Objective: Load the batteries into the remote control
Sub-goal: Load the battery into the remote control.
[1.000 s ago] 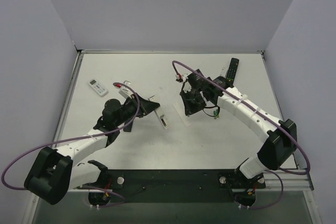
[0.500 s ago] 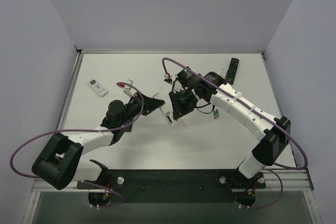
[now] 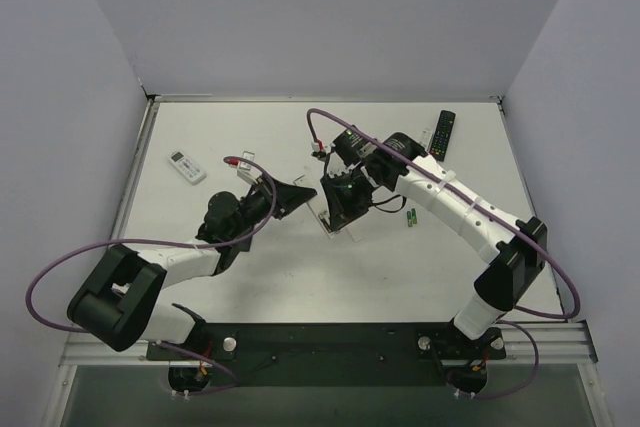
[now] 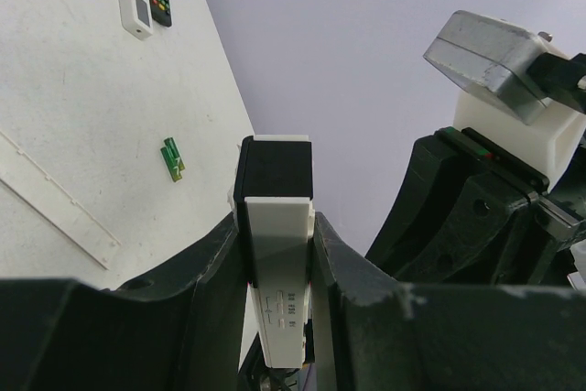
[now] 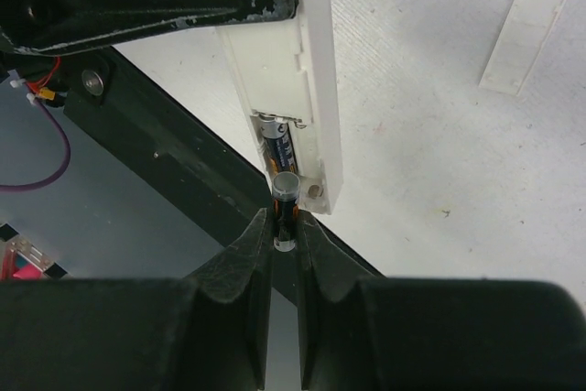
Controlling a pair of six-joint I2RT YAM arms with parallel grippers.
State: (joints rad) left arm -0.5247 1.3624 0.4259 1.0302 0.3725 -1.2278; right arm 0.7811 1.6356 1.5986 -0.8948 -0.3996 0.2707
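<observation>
White plastic makes up the white remote (image 5: 311, 61), which is gripped across its body by the left gripper (image 4: 275, 243). The jaws are closed part-way, as far as the casing allows. The white remote is held off the table (image 3: 280, 277) near its middle, with the battery bay uncovered. A seated battery (image 5: 277, 146), dark with a blue label, is seen lying in the bay.

A held battery (image 5: 285, 212), dark with a metallic cap, is pinched in the right gripper (image 5: 285, 226), whose jaws are almost fully closed on it. It is held at the open end of the white remote, just beyond the seated battery. Whether it touches the casing cannot be told.

A second ago the two grippers were well apart. Since then the right gripper has been brought across to the white remote, and the left arm has been stretched further out to meet it.

Two green batteries (image 3: 411, 217) lie on the table to the right of the white remote, well apart from it. They are now uncovered by the right arm, which partly hid them before. A white strip (image 5: 531, 25) lies flat beside the white remote. A black remote (image 3: 444, 134) rests far off to its right, and a small white remote (image 3: 187, 166) far off to its left; neither has been moved.
</observation>
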